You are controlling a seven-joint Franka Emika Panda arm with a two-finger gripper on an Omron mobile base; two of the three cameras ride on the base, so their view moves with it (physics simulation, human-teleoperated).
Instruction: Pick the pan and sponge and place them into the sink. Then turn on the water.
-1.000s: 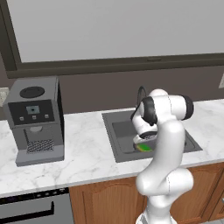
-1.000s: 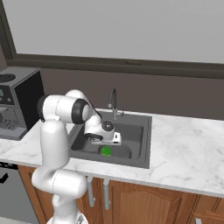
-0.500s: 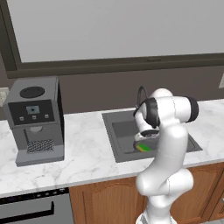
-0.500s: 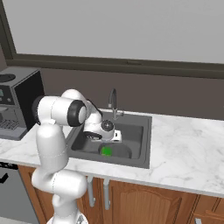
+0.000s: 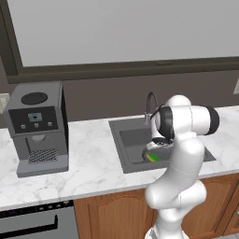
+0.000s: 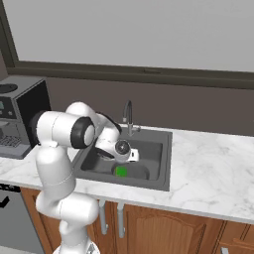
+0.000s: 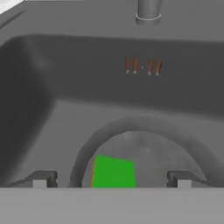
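Dark finger tips of the white arm's two-finger gripper (image 7: 111, 178) stand spread wide with nothing between them, hanging low inside the rectangular dark grey sink (image 7: 39, 87). Just past them, at twelve o'clock in the hand view, the small green-and-yellow sponge (image 7: 113, 172) lies inside the round dark grey pan (image 7: 148, 144) on the basin floor. Farther out at one o'clock rises the base of the thin gooseneck faucet (image 7: 148, 11).

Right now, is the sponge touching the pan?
Touching. The hand view shows the sponge lying flat inside the pan, directly on its floor, within the sink.
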